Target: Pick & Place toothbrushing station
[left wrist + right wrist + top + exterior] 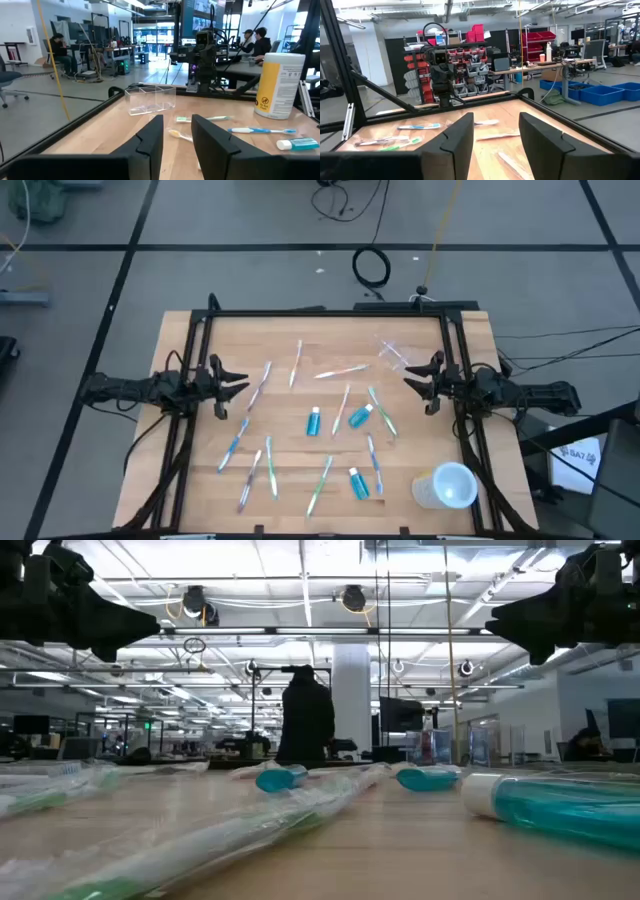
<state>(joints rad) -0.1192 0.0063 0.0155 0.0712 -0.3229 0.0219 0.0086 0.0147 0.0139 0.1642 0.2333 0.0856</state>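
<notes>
- Pale wood table (200,500) from above: toothbrushes (343,371) and blue tubes (314,421) lie scattered over its middle. The clear tumbler (392,352) sits toward one o'clock, the whitish cup (446,486) stands upright near five o'clock. The left gripper (238,383) waits at nine o'clock, the right gripper (412,379) at three, both spread and empty.
- Low view: wrapped brushes (200,850) and tubes (560,808) lie flat up close; both grippers hang dark at the top corners, above the wood.
- Left wrist: its fingers (150,145) stand apart over bare wood; the tumbler (150,99) stands ahead, apparently empty.
- Right wrist: fingers (456,142) parted, brushes (417,126) beyond.
</notes>
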